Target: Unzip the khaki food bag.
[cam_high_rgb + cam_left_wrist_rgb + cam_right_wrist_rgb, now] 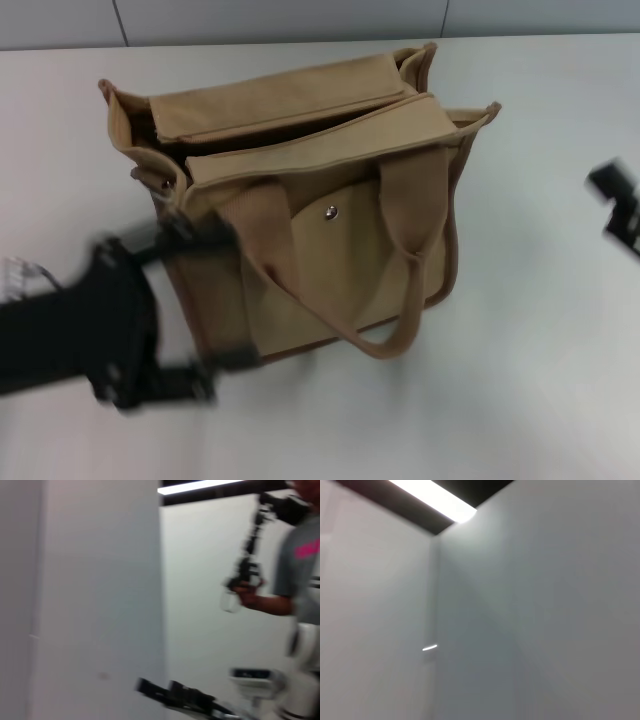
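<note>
The khaki food bag (330,240) stands in the middle of the white table (540,380) in the head view. Its front pocket with a metal snap (331,211) faces me, and one webbing handle (410,270) hangs down the front. A dark gap (290,125) runs along the top between the two flaps. My left gripper (235,298) is blurred at the bag's lower left, open, with one finger (190,236) at the bag's left edge and the other below its bottom corner. My right gripper (620,205) is blurred at the right edge, away from the bag. Neither wrist view shows the bag.
The left wrist view looks out at a wall, a person in a grey shirt (300,570) holding a black device, and a white machine part (300,680). The right wrist view shows only walls and a ceiling light (435,500).
</note>
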Tool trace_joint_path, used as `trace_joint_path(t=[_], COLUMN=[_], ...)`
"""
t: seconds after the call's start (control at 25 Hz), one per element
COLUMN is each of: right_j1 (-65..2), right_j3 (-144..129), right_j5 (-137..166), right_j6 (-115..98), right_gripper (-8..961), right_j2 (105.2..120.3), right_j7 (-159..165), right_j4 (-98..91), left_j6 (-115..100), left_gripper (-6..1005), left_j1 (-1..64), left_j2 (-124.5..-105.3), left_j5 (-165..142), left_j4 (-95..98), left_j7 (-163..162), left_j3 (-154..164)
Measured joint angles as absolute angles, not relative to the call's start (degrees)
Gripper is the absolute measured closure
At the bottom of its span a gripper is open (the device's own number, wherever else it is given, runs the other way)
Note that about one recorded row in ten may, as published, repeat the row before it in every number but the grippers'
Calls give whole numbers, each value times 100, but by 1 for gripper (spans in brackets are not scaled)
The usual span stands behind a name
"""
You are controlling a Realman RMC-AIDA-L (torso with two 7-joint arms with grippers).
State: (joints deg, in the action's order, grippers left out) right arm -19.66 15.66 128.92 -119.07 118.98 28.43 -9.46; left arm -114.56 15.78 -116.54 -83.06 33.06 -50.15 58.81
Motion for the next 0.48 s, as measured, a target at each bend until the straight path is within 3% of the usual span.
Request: trace_joint_path(t=[0.48], right_j1=[-2340], right_j3=[-473], right_j5=[12903], right_j6=[-11717], right_gripper=[113], right_j2=[11918], right_j7=[3392], right_j4=[-1577], left_j6=[-10930], left_gripper=[236], left_j1=[1942], left_j2=[-11630], left_j5=[-8681], left_j4=[3196], left_j7=[-5083], left_j3=[6749])
